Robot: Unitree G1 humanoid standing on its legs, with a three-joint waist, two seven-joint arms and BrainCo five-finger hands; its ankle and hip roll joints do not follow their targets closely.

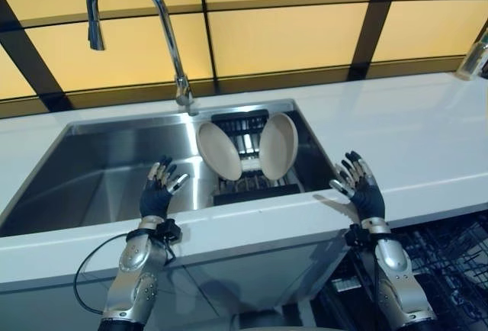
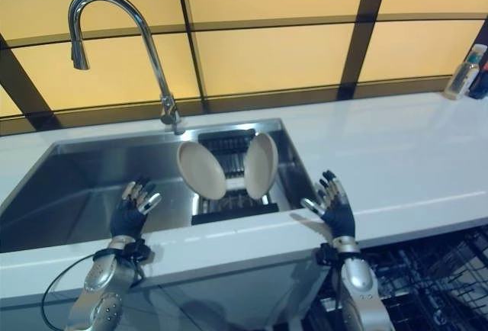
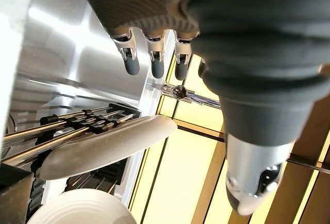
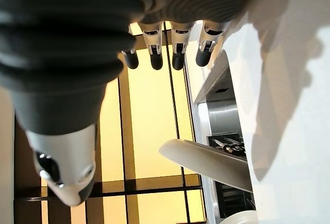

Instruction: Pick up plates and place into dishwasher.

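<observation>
Left robot hand (image 1: 157, 194), right robot hand (image 1: 361, 186): empty | plates (image 1: 219, 150) racked | faucet (image 1: 137, 18) behind

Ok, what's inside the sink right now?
Inside the sink, at its right end, a black rack holds two beige plates on edge, leaning apart. The plates cover part of the rack.

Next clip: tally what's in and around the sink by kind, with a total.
Round beige plates leaning on edge in the rack: 2
Black dish rack with metal bars in the steel sink: 1
Curved chrome faucet: 1
Bottles at the far end of the white countertop: 2
Open robot hands: 2
Total: 8
</observation>
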